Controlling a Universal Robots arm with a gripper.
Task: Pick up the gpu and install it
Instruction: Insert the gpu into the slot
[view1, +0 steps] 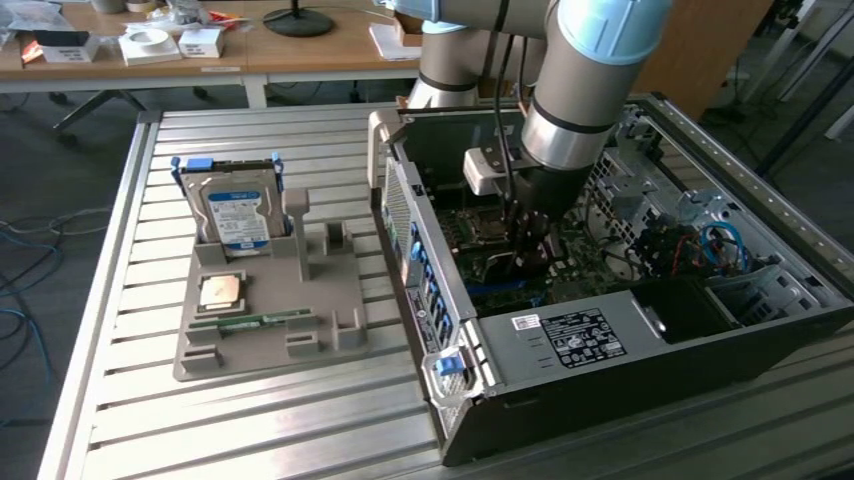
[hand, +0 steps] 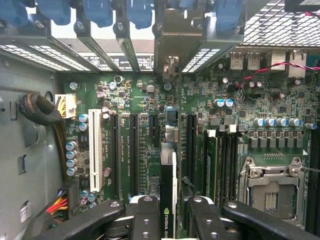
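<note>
Clearly the gpu (hand: 168, 197) is held edge-on between the two fingers (hand: 145, 215) of the end effector (hand: 169, 220), which is partly closed on it. The card hangs just above the motherboard (hand: 140, 100), in line with the long black expansion slots (hand: 134, 150) beside the white slot (hand: 94, 150). The arm (view1: 574, 100) reaches down into the open computer case (view1: 747, 330). Picking up is done; I judge the card is not yet seated in a slot. Outside the case, on the surface (view1: 147, 420), the grey holder (view1: 267, 320) carries the hard drive (view1: 238, 212).
</note>
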